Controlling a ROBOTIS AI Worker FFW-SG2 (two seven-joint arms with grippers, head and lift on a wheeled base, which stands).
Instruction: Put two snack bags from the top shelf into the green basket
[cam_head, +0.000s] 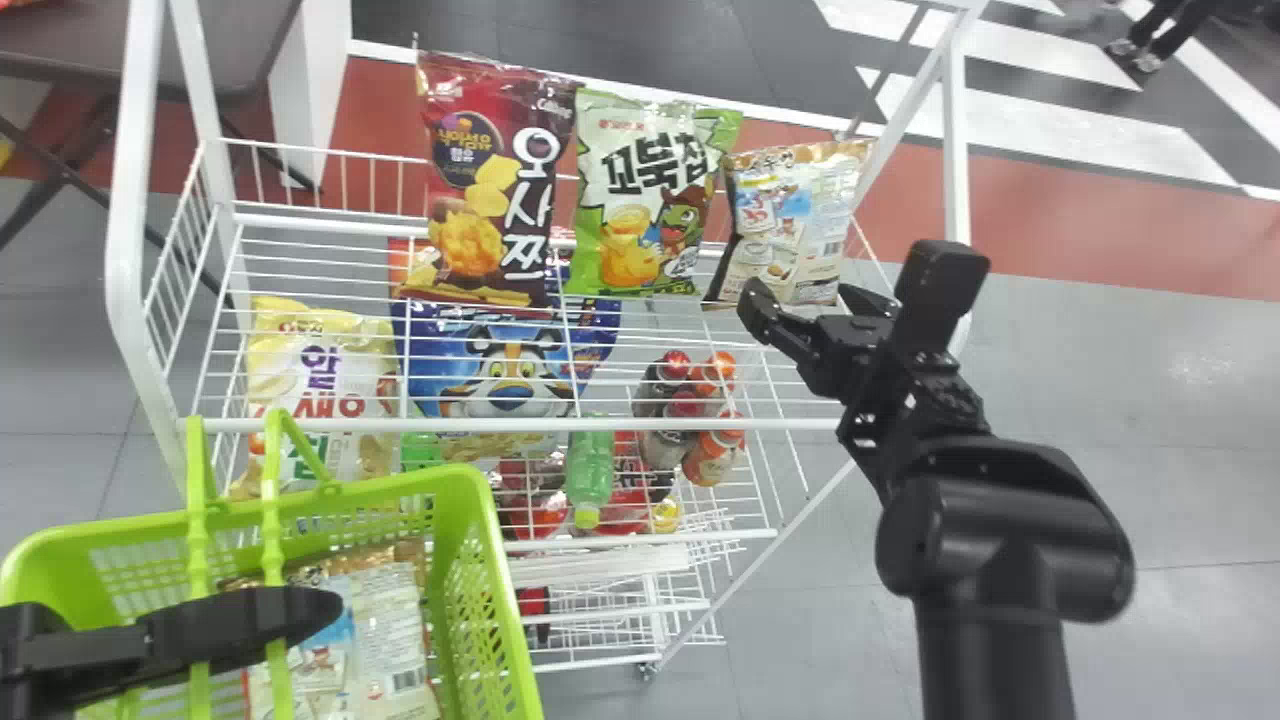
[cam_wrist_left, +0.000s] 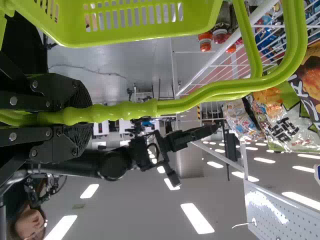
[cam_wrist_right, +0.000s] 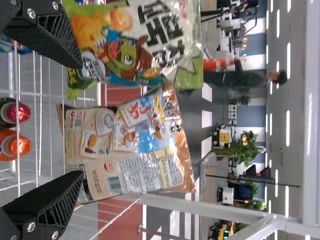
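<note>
Green basket by near left corner of top shelf; left tool clamped narrow on its handles. Beige snack bag lying inside basket. Yellow bag lower down, near shelf's left edge. On top shelf: dark red snack bag, then green-and-white snack bag, then beige snack bag near right edge. Bottles below, right of middle. Right tool wide, just before beige snack bag.
</note>
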